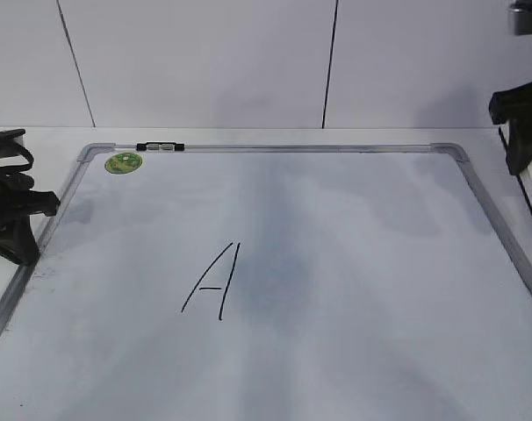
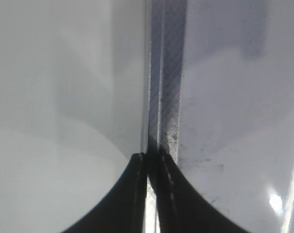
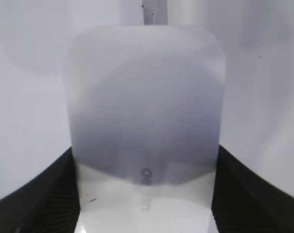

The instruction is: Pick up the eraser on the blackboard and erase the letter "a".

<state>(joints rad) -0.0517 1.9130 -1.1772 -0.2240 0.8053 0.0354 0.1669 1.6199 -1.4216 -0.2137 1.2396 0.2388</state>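
The blackboard point(image 1: 354, 263) is a white dry-erase board with a grey frame, lying flat. A tall capital "A" point(image 1: 213, 281) is written near its middle. No lowercase letter "a" shows; a faint grey shadow point(image 1: 279, 281) lies just right of the capital. My right gripper point(image 3: 144, 149) is shut on the white eraser point(image 3: 145, 107), whose grey marking faces the camera. In the exterior view this gripper point(image 1: 519, 118) hangs past the board's right edge. My left gripper point(image 2: 151, 156) is shut and empty over the board's left frame point(image 2: 166, 73); it also shows in the exterior view point(image 1: 20, 215).
A round green sticker point(image 1: 124, 162) sits in the board's far left corner. A small black and white clip point(image 1: 161, 147) sits on the far frame. A white wall with dark seams stands behind the table. A strip of board frame point(image 3: 154, 12) shows beyond the eraser.
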